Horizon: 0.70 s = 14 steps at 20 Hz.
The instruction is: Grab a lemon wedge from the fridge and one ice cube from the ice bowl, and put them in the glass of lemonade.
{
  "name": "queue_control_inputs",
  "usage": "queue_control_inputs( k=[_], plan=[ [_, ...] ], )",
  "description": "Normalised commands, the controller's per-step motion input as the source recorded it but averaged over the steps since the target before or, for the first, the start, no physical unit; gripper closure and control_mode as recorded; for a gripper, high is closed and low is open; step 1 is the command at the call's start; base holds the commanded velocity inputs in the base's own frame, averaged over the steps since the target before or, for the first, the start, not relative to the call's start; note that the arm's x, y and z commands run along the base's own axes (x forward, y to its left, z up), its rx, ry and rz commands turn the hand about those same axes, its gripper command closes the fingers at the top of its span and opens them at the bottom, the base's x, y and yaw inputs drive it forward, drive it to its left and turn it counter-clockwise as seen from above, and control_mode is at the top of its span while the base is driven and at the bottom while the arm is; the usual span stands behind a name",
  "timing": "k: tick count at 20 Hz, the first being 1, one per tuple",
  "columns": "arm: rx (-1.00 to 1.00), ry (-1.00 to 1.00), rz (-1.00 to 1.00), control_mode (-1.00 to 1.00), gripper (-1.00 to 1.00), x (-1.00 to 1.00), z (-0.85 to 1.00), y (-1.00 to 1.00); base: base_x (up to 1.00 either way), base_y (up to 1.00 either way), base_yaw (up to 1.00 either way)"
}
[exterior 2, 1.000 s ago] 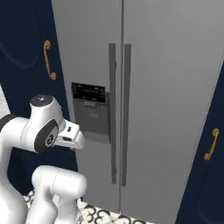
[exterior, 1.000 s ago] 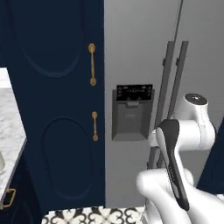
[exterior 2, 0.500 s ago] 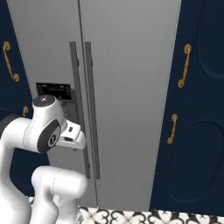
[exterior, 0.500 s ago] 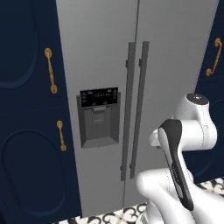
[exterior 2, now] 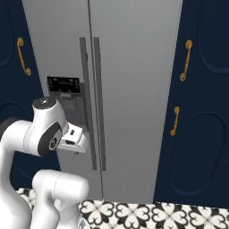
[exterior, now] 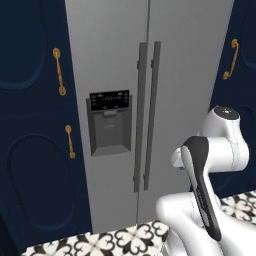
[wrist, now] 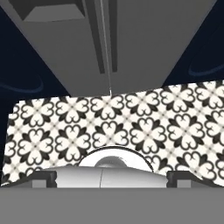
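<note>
The fridge is a tall grey two-door unit standing straight ahead with both doors closed. Its two long bar handles run down the middle, and a dispenser recess sits under a black panel on the left door. From the right base it appears as the same grey fridge, with the arm folded low in front of it. My gripper is open with nothing between its fingertips, and it looks down at the floor by the fridge's foot. The lemon wedge, ice cube, ice bowl and glass of lemonade are out of view.
Navy cabinets with gold handles flank the fridge on the left, and more navy cabinets stand on the right. Black-and-white patterned floor tiles run up to the fridge.
The whole picture has shifted: the base has moved, bringing the fridge from the right of the left base view toward its middle. The gripper stays open and the doors stay closed.
</note>
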Motion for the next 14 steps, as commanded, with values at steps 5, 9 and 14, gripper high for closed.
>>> queue_control_inputs(
  k=[5, 9, 14],
  plan=[
    [0.00, 0.00, 0.00, 1.00, -1.00, 0.00, 0.00, 0.00, -0.04, 0.01, 0.00],
    [0.00, 0.00, 0.00, 1.00, -1.00, 0.00, 0.00, 0.00, 0.00, 0.00, 0.00],
    [0.00, -0.06, 0.00, -1.00, -1.00, 0.00, 0.00, 0.05, 0.00, 0.00, 0.00]
  ],
)
